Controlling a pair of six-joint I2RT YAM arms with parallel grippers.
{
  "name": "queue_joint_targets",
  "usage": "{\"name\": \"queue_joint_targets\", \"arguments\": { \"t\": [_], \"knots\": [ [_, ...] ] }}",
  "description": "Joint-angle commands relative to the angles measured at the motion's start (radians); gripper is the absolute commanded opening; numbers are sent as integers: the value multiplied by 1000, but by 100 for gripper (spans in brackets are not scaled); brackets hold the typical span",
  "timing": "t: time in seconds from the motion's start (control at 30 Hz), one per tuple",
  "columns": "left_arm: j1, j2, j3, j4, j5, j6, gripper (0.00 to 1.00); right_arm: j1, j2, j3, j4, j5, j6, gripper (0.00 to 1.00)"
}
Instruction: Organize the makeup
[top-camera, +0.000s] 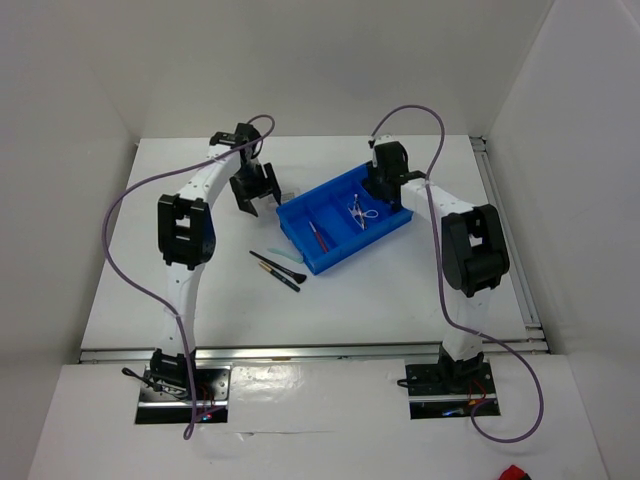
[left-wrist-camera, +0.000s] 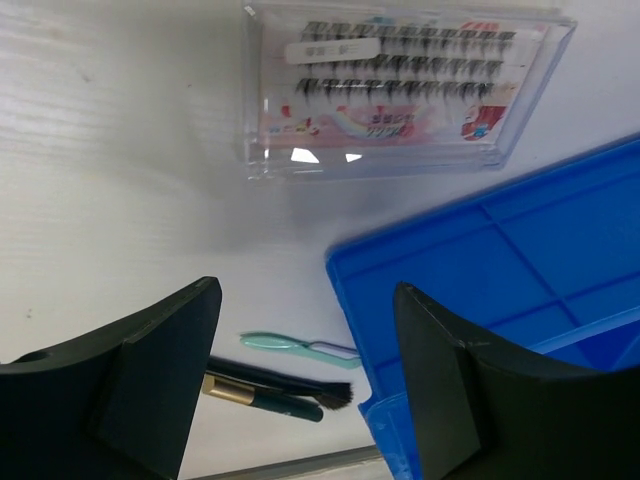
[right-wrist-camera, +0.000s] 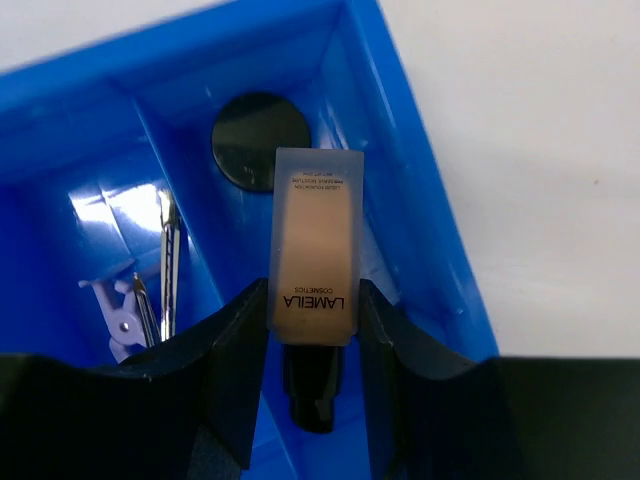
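Observation:
My right gripper (right-wrist-camera: 312, 300) is shut on a beige tube (right-wrist-camera: 312, 245) with a black cap, held over the far right compartment of the blue tray (right-wrist-camera: 420, 220). A black round jar (right-wrist-camera: 260, 140) lies in that compartment. Thin clips (right-wrist-camera: 125, 310) and metal tweezers (right-wrist-camera: 168, 270) lie in the compartment beside it. My left gripper (left-wrist-camera: 305, 300) is open and empty above the table by the tray's corner (left-wrist-camera: 480, 270). A clear case holding a white lash card (left-wrist-camera: 400, 90) lies beyond it. A black brush (left-wrist-camera: 290, 385), a gold-banded pencil (left-wrist-camera: 260, 397) and a teal tool (left-wrist-camera: 290, 345) lie on the table.
In the top view the tray (top-camera: 360, 245) sits right of centre, with a pink stick (top-camera: 320, 236) and clips (top-camera: 360, 212) inside. The brush and pencil (top-camera: 275, 270) lie left of its near corner. White walls enclose the table.

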Motion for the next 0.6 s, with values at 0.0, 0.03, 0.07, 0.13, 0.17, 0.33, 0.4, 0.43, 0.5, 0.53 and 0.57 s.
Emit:
{"name": "queue_joint_targets", "arguments": {
  "t": [0.0, 0.03, 0.07, 0.13, 0.17, 0.33, 0.4, 0.43, 0.5, 0.53, 0.57],
  "knots": [
    [-15, 25, 48, 34, -1, 8, 83, -7, -4, -19, 13, -12, -9, 33],
    [-15, 26, 59, 46, -1, 8, 83, -7, -4, -19, 13, -12, -9, 34],
    [-15, 36, 59, 59, -1, 8, 83, -7, -4, -19, 3, -3, -9, 39],
    [-15, 49, 82, 68, -11, 8, 83, -7, -4, -19, -8, -3, -9, 49],
    [-15, 64, 93, 68, -23, 8, 83, -7, -4, -19, -19, -3, -9, 56],
    [-15, 98, 128, 68, -66, 38, 83, -7, -45, 13, -52, 17, 10, 91],
    [-15, 98, 128, 86, -80, 60, 83, -7, -79, 23, -76, 17, 10, 96],
    [-24, 98, 128, 100, -92, 75, 83, -7, -91, 36, -76, 17, 10, 98],
    [-24, 98, 128, 111, -123, 100, 91, -7, -123, 48, -100, 8, 21, 99],
    [-35, 98, 128, 123, -123, 100, 95, -7, -136, 48, -114, 8, 21, 99],
    [-35, 98, 128, 135, -123, 111, 100, -7, -148, 48, -114, 8, 30, 99]
  ]
}}
